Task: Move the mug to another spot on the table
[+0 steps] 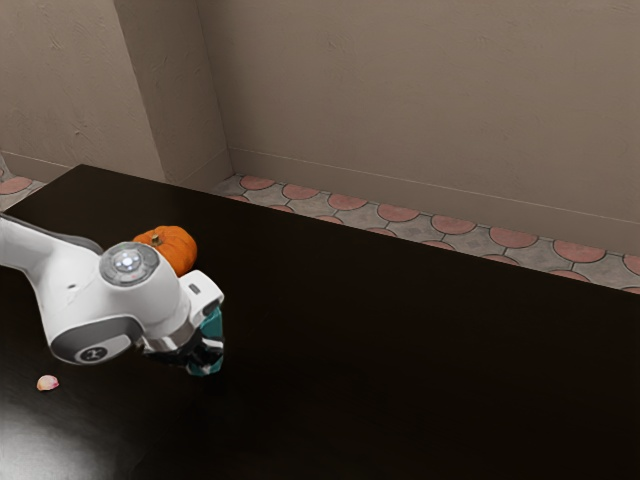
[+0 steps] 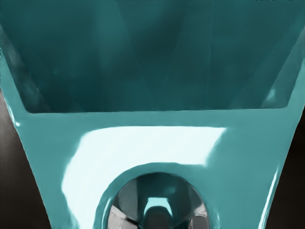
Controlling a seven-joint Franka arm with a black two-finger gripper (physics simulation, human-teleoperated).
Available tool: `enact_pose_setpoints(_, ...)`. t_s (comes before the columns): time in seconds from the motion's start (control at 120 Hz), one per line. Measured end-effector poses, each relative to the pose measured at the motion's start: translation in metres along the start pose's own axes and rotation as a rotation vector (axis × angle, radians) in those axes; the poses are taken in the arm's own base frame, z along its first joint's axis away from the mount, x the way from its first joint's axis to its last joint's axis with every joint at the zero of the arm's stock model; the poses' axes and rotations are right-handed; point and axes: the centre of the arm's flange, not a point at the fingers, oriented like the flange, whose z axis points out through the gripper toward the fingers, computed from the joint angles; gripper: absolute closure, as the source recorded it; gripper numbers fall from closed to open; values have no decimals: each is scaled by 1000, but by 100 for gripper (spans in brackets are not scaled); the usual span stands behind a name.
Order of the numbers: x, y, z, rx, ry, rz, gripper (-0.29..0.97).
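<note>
From my station, the pincer [image 1: 195, 358] hung low over the desk [image 1: 420, 340] near the exterior view's left, and the teal mug [image 1: 212, 325] was right at it, mostly covered by the white wrist. I could not tell whether the pincer was open or clamped on the mug, nor whether the mug's base touched the desk. In the wrist view the mug [image 2: 152, 143] sat directly under the hand, its rim and inner walls cut off at the edges.

A broad stretch of dark desk ran toward the exterior view's right, its far edge meeting the tiled floor [image 1: 450, 225]. An orange pumpkin [image 1: 172, 245] stood close behind the arm, and a small pink piece [image 1: 47, 382], too small to make out, lay nearer the camera.
</note>
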Motion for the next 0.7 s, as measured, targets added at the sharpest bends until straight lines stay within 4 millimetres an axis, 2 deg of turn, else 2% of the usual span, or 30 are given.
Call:
enact_pose_setpoints(0.342, 5, 4, 6, 6, 0, -10, 74)
enact_pose_setpoints(0.633, -11, 24, 2, -7, -1, 10, 76)
enact_pose_setpoints(0.7, -12, 23, 2, -6, 4, 8, 61)
